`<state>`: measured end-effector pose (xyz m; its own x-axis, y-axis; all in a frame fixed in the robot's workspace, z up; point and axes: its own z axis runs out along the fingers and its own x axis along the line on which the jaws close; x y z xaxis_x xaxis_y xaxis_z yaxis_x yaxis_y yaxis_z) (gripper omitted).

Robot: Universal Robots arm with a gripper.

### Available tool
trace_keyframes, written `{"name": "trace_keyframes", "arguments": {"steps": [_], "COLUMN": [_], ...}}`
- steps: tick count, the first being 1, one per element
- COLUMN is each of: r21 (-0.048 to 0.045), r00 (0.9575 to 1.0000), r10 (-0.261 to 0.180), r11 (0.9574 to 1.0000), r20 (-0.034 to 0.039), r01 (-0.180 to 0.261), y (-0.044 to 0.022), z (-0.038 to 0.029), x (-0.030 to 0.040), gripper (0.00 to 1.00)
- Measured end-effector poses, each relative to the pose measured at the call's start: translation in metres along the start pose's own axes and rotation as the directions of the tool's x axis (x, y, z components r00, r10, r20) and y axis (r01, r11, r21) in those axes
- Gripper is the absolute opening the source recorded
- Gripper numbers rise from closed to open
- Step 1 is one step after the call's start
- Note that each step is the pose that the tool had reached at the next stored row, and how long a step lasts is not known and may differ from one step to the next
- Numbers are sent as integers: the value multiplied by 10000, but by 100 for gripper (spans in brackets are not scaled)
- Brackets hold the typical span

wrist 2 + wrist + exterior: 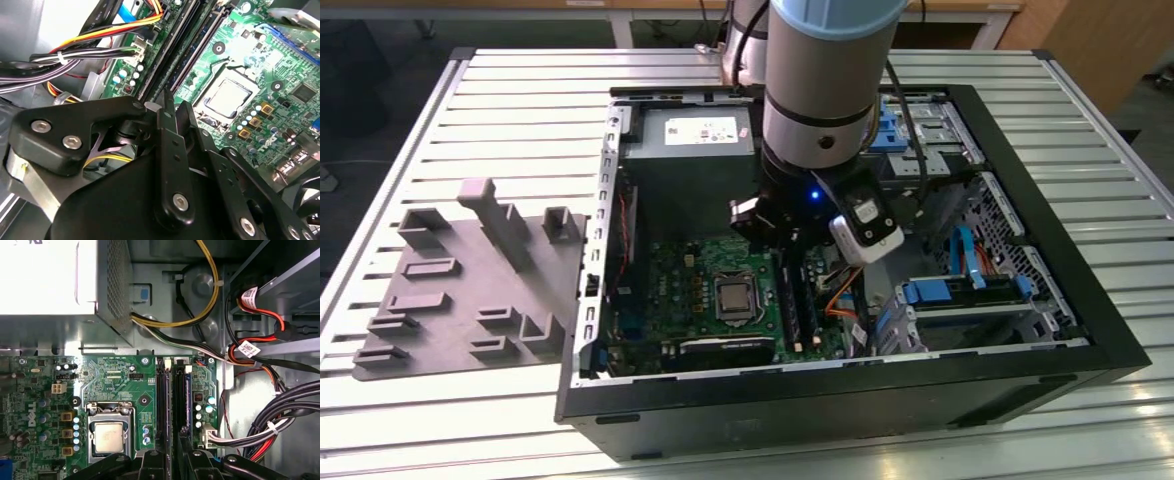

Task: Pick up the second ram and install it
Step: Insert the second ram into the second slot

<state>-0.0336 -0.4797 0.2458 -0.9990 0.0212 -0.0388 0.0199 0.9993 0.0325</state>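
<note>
Claw (787, 245) down inside the computer case (1067, 350), hanging from the arm right over the memory slots (163, 400), and it was slightly open. Around it, the slatted metal table (480, 100) carried everything: the open black case lay on its side, and the gray moulded fixture (454, 290) with its upright posts sat just beside the case, on the exterior view's left. Inside the case, the gray power supply (694, 150) sat at the far end, with the green motherboard (680, 290) nearer the camera. On the board, the silver processor (109, 437) sat square in its socket, near the long black slots. And there was the memory stick (187, 400), dark bluish-green, standing upright in the slot on the side of the bundled cables (280, 415), just ahead of the claw in the first wrist view; contact between the two could not be made out.
</note>
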Motion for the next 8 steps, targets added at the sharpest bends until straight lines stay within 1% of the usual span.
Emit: {"name": "trace_keyframes", "arguments": {"steps": [8], "r21": [2], "r00": [10000], "r10": [0], "r11": [10000], "r20": [0], "r01": [0], "y": [0], "z": [-6], "x": [0], "gripper": [25]}}
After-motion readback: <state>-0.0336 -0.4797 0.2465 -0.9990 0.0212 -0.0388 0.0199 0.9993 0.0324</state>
